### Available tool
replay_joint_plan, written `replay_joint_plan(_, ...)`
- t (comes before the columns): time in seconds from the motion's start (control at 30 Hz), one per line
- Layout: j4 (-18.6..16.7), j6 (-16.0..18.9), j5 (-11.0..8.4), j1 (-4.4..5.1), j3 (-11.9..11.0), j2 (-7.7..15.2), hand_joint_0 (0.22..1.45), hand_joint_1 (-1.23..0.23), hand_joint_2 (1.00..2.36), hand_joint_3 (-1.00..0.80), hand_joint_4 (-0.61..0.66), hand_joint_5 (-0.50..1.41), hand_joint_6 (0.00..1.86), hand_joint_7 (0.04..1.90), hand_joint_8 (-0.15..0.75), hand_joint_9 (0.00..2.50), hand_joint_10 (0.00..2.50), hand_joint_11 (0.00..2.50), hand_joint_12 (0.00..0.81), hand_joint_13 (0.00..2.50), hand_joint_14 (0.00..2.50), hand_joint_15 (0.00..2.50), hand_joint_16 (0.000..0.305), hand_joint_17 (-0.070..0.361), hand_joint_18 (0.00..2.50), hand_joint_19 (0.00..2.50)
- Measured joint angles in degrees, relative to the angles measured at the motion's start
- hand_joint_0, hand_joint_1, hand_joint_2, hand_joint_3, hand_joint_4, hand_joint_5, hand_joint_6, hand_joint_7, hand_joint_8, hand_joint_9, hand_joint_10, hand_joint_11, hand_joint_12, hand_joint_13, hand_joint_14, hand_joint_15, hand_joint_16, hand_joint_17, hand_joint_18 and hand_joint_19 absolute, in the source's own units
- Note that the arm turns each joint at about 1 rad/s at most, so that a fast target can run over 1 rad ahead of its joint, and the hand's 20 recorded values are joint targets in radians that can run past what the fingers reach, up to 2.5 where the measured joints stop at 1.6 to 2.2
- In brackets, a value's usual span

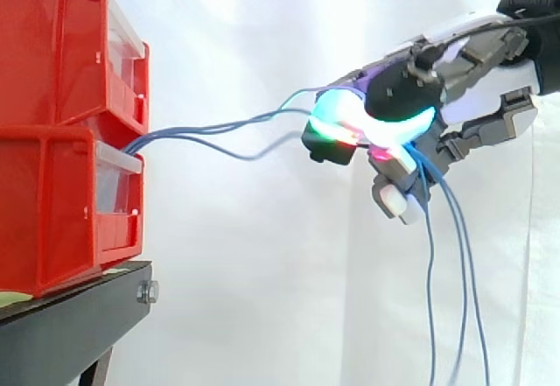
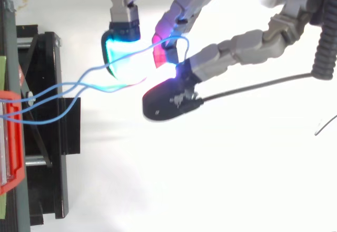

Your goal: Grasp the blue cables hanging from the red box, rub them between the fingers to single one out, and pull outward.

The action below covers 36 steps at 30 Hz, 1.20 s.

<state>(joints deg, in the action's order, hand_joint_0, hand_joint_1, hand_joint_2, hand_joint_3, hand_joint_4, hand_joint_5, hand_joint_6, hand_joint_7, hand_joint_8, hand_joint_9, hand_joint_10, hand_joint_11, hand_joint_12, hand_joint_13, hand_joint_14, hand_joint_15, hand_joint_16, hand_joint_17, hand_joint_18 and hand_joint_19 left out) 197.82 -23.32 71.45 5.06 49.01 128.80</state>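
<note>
Two stacked red bins (image 1: 61,132) stand at the left of the side view. Several thin blue cables (image 1: 219,128) leave the gap between them and run rightward in loose curves to my hand (image 1: 455,62). The hand is well off to the right of the bins, its fingers curled and pinching the cables between glowing cyan and red fingertips (image 1: 337,110). Past the pinch, the cable ends (image 1: 431,298) hang straight down. From above, the cables (image 2: 79,82) cross from the red bin's edge (image 2: 13,137) to the hand (image 2: 237,48), and one strand loops over the pads (image 2: 121,53).
The bins sit on a black stand (image 1: 79,316), whose frame (image 2: 47,137) lies at the left in the top view. A white curtain (image 1: 262,272) hangs behind. Open space lies between the bins and the hand.
</note>
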Motion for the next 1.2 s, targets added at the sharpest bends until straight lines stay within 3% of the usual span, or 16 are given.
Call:
replay_joint_plan(0.17, 1.89, 0.14, 0.0, -0.7, -0.02, -0.02, 0.78, -0.97, 1.0, -0.5, -0.1, -0.16, 0.95, 0.92, 0.277, 1.05, 0.02, 0.88, 0.336, 0.91, 0.02, 0.62, 0.037, 0.083, 0.81, 0.43)
replay_joint_plan(0.33, 2.65, 0.19, 0.0, -0.91, -0.04, 0.0, 0.58, -0.94, 1.0, -0.5, -0.01, -0.14, 0.93, 0.92, 0.313, 1.13, 0.02, 0.91, 0.353, 0.95, 0.02, 0.65, 0.039, 0.089, 0.81, 0.48)
replay_joint_plan(0.53, 2.94, 0.15, 0.0, -0.93, -0.04, -0.01, 0.45, -0.68, 1.0, -0.5, 0.07, -0.12, 0.88, 0.89, 0.375, 1.22, 0.02, 0.88, 0.407, 1.01, 0.02, 0.65, 0.053, 0.119, 0.86, 0.48)
replay_joint_plan(0.67, 2.99, 0.13, 0.0, -0.94, -0.05, -0.02, 0.47, -0.48, 1.0, -0.5, 0.07, -0.11, 0.84, 0.88, 0.368, 1.26, 0.02, 0.88, 0.407, 1.05, 0.02, 0.66, 0.053, 0.12, 0.86, 0.51)
replay_joint_plan(0.8, 3.01, 0.12, 0.0, -1.06, -0.04, -0.01, 0.51, -0.4, 1.0, -0.5, 0.08, -0.1, 0.81, 0.89, 0.354, 1.28, 0.02, 0.87, 0.388, 1.05, 0.02, 0.67, 0.052, 0.116, 0.86, 0.53)
replay_joint_plan(0.87, 3.0, 0.12, 0.0, -1.1, -0.05, -0.02, 0.55, -0.39, 1.0, -0.5, 0.07, -0.1, 0.79, 0.93, 0.342, 1.3, 0.02, 0.89, 0.381, 1.06, 0.02, 0.68, 0.049, 0.111, 0.86, 0.55)
replay_joint_plan(0.97, 2.99, 0.12, 0.0, -1.19, -0.04, -0.03, 0.59, -0.51, 1.01, -0.4, 0.05, -0.1, 0.79, 1.02, 0.341, 1.29, 0.02, 0.91, 0.374, 1.07, 0.03, 0.69, 0.048, 0.107, 0.87, 0.56)
replay_joint_plan(1.2, 2.92, 0.11, 0.0, -1.29, -0.07, -0.03, 0.59, -0.68, 1.01, -0.2, 0.1, -0.14, 0.91, 0.89, 0.379, 1.23, 0.02, 0.96, 0.402, 1.08, 0.03, 0.68, 0.054, 0.121, 0.93, 0.52)
